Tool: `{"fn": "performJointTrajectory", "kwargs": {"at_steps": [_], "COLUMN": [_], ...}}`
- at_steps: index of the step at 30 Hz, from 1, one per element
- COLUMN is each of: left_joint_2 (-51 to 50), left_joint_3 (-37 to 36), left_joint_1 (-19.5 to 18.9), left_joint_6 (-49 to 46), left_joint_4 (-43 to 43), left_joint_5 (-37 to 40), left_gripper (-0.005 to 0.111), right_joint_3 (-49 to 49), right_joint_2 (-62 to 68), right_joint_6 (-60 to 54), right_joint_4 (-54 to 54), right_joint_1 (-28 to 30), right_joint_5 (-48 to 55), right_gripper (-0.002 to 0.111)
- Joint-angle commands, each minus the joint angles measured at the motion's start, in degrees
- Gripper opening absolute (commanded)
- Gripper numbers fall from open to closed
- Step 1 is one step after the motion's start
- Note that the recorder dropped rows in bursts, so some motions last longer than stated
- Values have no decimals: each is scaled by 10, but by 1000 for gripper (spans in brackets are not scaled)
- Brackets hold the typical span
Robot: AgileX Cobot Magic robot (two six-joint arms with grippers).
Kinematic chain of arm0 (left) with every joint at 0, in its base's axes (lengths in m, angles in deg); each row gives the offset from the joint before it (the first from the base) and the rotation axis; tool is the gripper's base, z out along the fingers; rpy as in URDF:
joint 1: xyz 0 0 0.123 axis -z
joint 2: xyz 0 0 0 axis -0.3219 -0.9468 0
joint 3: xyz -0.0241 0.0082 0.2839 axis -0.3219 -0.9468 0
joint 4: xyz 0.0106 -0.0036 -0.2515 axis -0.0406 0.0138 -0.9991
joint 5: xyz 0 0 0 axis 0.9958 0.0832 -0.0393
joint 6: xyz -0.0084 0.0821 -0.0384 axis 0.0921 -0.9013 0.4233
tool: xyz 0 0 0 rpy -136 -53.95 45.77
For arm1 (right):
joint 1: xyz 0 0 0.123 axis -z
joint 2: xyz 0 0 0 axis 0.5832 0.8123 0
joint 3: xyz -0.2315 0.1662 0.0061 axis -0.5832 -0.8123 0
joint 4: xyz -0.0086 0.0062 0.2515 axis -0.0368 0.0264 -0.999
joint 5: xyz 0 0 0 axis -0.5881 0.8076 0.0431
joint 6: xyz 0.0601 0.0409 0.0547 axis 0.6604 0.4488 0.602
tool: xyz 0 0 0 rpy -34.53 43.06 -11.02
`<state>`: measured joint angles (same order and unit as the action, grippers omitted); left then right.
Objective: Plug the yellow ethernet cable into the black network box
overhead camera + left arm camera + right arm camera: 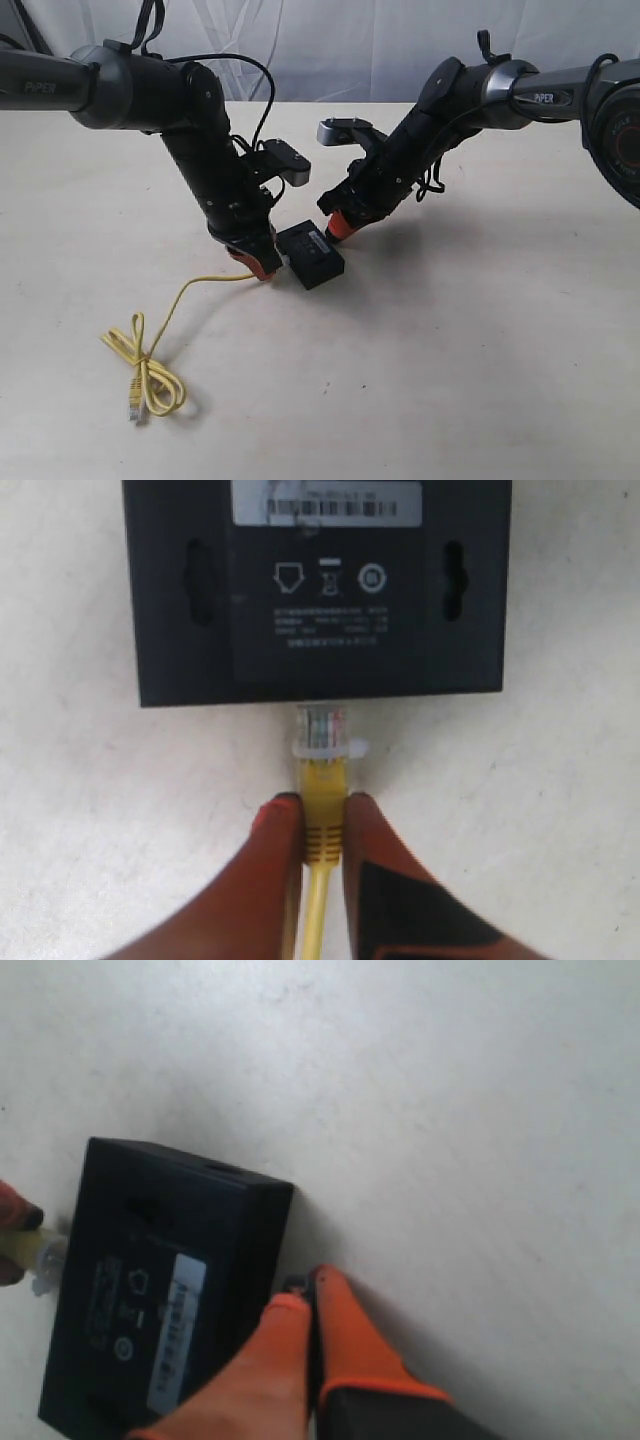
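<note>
The black network box (311,255) lies flat on the table between the two arms, its white label (327,502) facing up. My left gripper (322,805) is shut on the yellow ethernet cable (323,815) just behind its clear plug (322,730), and the plug's tip touches the box's near side. The rest of the cable (150,370) trails in a loose loop toward the front left. On the box's far side my right gripper (305,1295) is shut with nothing between its fingers, its tips pressed against the box (165,1280).
The pale table (480,350) stretches around the box. The cable's free end with its plug (135,410) lies near the front left edge. A white curtain (350,50) hangs behind the table.
</note>
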<state>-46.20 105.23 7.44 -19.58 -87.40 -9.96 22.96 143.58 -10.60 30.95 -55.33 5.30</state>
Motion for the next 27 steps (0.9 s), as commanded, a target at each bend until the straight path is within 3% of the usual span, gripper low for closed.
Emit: {"fn": "performJointTrajectory", "kwargs": {"at_steps": [1,27], "left_joint_2": [-3,-19], "left_joint_3": [4,4], "left_joint_1": [3,3], "left_joint_6": [4,3], "left_joint_4": [-8,-25], "left_joint_5": [-2,-25], "left_gripper": [0,0], "right_joint_3": [-2,-2], "right_joint_2": [5,5], "right_joint_6": [-5,-5], "right_joint_4": [11,1], "right_joint_1": [2,2], "right_joint_5": [8,7], "right_gripper": [-1,-1]}}
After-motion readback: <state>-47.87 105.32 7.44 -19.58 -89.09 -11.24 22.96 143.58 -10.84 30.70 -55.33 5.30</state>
